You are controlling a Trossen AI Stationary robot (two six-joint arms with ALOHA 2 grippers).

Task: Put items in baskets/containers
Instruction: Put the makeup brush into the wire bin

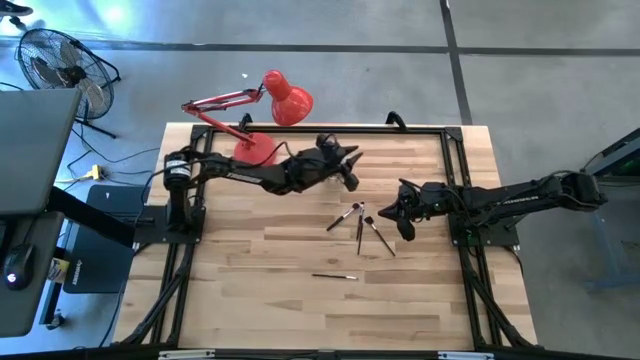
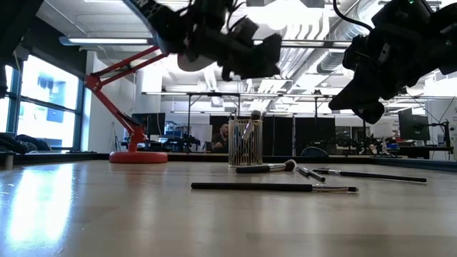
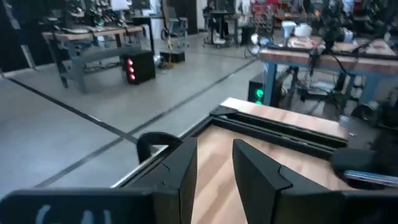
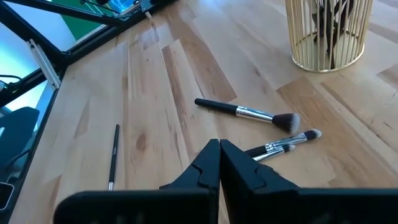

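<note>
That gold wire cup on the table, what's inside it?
The wire cup holds several dark-handled brushes standing upright; one bristle tip pokes above the rim in the low view. The exact count is unclear, since they overlap.

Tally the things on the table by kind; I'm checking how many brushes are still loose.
Loose makeup brushes: 5
Gold wire holder, brushes inside uncountable: 1
Red desk lamp: 1
Total: 7
</note>
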